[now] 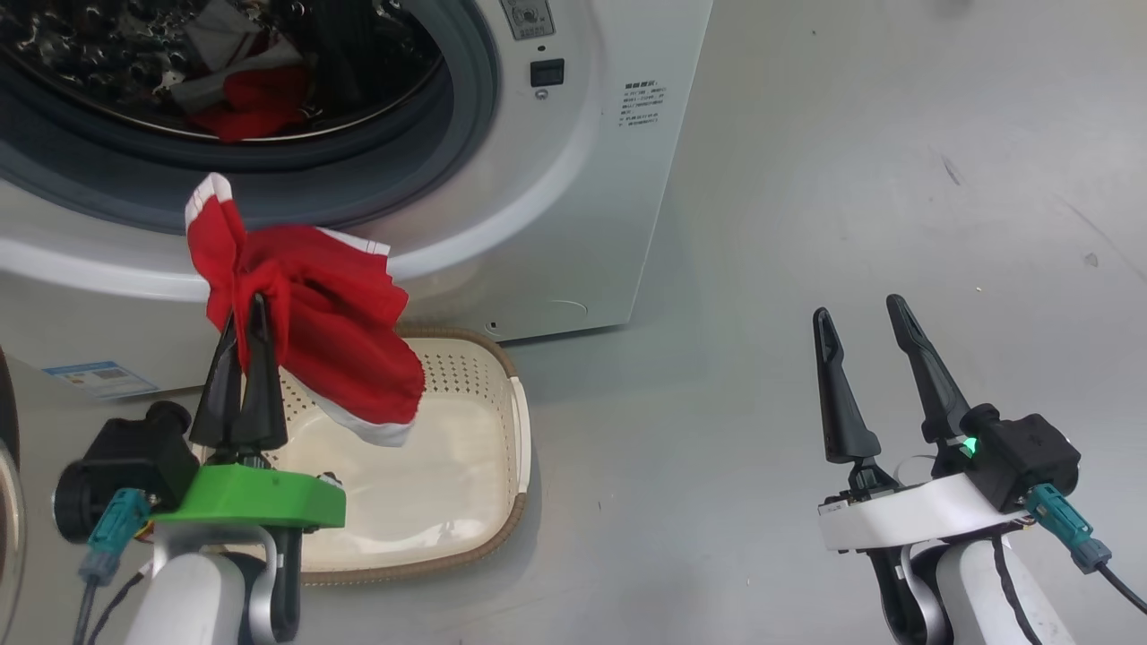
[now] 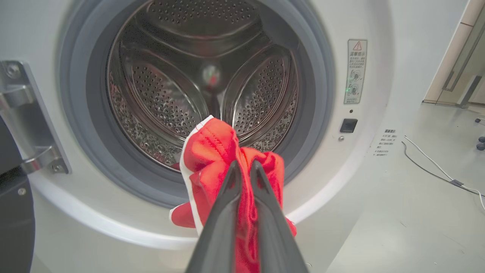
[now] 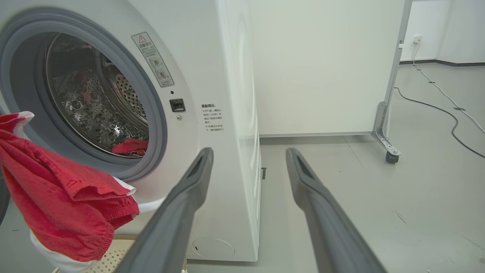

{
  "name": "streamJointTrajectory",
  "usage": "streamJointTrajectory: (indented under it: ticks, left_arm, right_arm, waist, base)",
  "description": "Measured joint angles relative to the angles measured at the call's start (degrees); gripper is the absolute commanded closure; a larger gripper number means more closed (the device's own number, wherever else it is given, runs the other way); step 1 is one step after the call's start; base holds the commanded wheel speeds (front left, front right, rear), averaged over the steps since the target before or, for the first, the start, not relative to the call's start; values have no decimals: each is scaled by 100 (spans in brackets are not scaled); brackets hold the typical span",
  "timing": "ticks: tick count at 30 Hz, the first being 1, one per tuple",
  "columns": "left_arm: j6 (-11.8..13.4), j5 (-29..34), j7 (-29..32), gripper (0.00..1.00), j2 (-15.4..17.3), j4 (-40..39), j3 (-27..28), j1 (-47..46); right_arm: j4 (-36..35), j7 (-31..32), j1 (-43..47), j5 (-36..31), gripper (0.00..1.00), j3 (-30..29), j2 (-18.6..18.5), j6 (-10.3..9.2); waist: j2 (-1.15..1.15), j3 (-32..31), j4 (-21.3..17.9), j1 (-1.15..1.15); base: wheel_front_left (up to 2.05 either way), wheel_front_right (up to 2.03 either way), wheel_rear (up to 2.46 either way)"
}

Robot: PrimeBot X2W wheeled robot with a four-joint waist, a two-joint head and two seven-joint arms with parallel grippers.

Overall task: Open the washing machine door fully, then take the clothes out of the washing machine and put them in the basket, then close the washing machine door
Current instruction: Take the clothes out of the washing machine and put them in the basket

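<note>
**Garment clear of the drum, hanging over the basket**

Head view first. The left end effector [image 1: 248, 309] has both fingers pinched tight on a red garment [image 1: 323, 331] with white trim. The cloth hangs in the air above the far-left part of the basket [image 1: 524, 430]. The basket sits on the floor [image 1: 851, 179], hard against the foot of the washing machine [image 1: 573, 224], and its cream perforated bottom shows beneath the cloth. Up top, inside the drum [image 1: 90, 45], more clothes [image 1: 255, 107] lie near the lower lip, red with some grey. The right end effector [image 1: 858, 309] hangs off to the right over the floor, fingers spread wide with nothing between them.

Left wrist view looks straight down the barrel at steel paddles ringed by the grey gasket [image 2: 75, 113]. The held garment bunches around the closed fingers and hides the bottom of the drum. This angle brings in the hinge bracket [image 2: 22, 125] and the black edge of the washing machine door [image 2: 13, 223], standing open at the left.

Right wrist view is side-on, and the red pile on the drum's floor shows plainly. The held garment droops at the left edge above the basket's corner. Beyond the machine stand a white wheeled panel [image 3: 322, 68] and a cable [image 3: 454, 121].
</note>
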Motion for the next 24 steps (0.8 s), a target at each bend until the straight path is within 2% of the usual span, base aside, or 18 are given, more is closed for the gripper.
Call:
streamJointTrajectory:
  ticks: [5, 15, 24]
  left_arm:
    - [4, -254, 19, 100, -120, 365, 10, 171]
    - [-48, -238, 14, 100, -103, 1224, -63, 134]
    - [-96, -33, 134, 100, 191, 1753, -104, -399]
  right_arm:
    - [-31, 0, -2, 0, 0, 57, 0, 5]
    - [-198, 0, -142, 18, 0, 193, 0, 15]
    - [-303, 0, -302, 178, 0, 341, 0, 43]
  waist:
    - [0, 189, -23, 0]
    - [0, 713, -138, 0]
    - [0, 1251, -316, 0]
  base:
    - [0, 0, 0]
    - [0, 0, 0]
    - [0, 0, 0]
